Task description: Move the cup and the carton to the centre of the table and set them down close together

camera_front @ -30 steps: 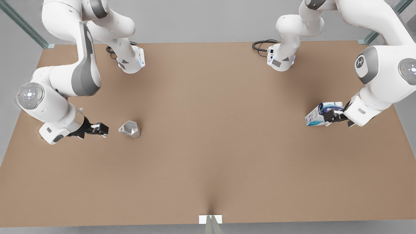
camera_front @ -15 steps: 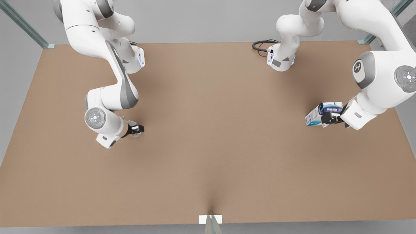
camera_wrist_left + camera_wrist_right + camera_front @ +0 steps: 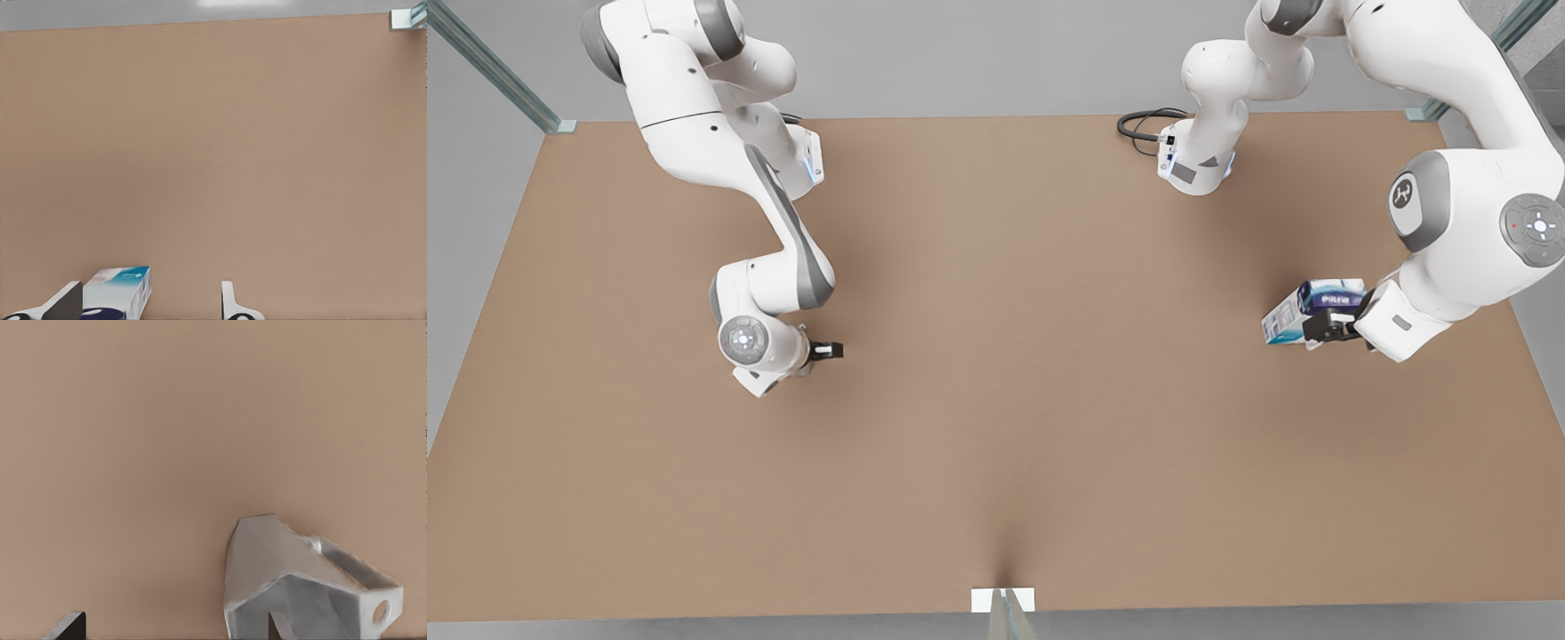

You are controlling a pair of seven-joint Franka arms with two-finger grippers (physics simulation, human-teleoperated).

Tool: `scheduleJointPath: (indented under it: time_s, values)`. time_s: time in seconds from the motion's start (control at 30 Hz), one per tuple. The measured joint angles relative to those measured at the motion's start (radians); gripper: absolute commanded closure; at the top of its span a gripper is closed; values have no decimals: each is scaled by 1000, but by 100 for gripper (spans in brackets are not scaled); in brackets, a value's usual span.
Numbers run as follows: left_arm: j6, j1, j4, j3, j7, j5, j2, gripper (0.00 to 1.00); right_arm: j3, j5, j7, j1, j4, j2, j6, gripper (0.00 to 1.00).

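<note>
Silvery-grey cup (image 3: pixel 293 580); white, teal, dark-blue carton (image 3: pixel 1303 311); light-brown table (image 3: pixel 996 373).

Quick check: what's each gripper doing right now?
Left gripper: open, fingers either side of the carton.
Right gripper: open, one finger over the cup.

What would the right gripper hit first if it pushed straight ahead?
Likely the cup: it lies just ahead of the right gripper, one finger over it; beyond is bare table.
</note>
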Motion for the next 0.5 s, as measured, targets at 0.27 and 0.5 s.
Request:
scheduleJointPath:
  time_s: [0.27,0.5]
  values:
    - [-1,0,1,5,0,-1,2,0,0,-2,4,7,-119,-4,86,0]
    - [4,0,1,5,0,-4,5,0,0,-8,3,13,-145,-5,106,0]
